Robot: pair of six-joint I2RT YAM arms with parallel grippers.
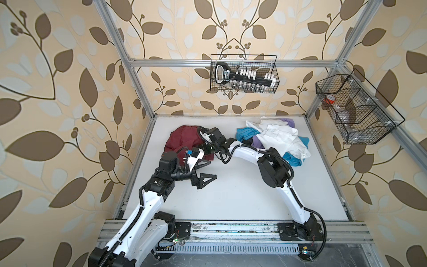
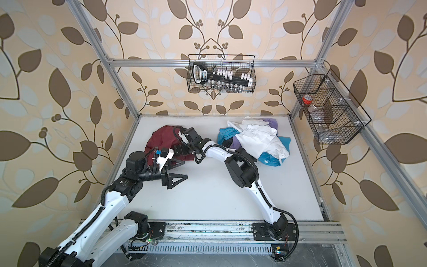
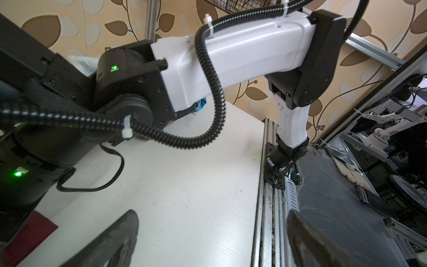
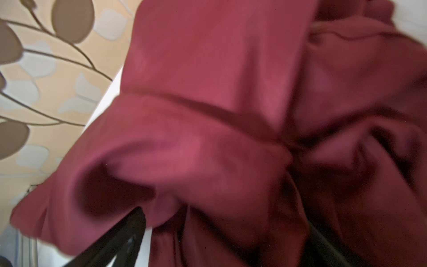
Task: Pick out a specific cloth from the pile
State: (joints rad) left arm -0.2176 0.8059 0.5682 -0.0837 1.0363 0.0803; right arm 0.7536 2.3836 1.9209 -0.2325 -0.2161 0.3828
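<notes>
The maroon cloth (image 1: 182,141) (image 2: 161,141) lies crumpled on the white table (image 1: 231,196) at the back left, apart from the pile (image 1: 277,138) (image 2: 258,136) of white, teal and lilac garments at the back right. My right arm reaches across the middle to the cloth. In the right wrist view my right gripper (image 4: 225,222) stands open, its dark fingers (image 4: 129,231) wide apart with folds of the cloth (image 4: 208,69) bulging between them. My left gripper (image 1: 211,170) (image 3: 212,217) is open and empty, hovering just in front of the cloth, whose corner (image 3: 30,235) shows beside it.
A wire basket (image 1: 245,74) with a socket set hangs on the back wall. Another wire basket (image 1: 353,108) hangs on the right wall. Aluminium posts frame the table, and a rail (image 1: 231,228) carrying both arm bases runs along its front edge.
</notes>
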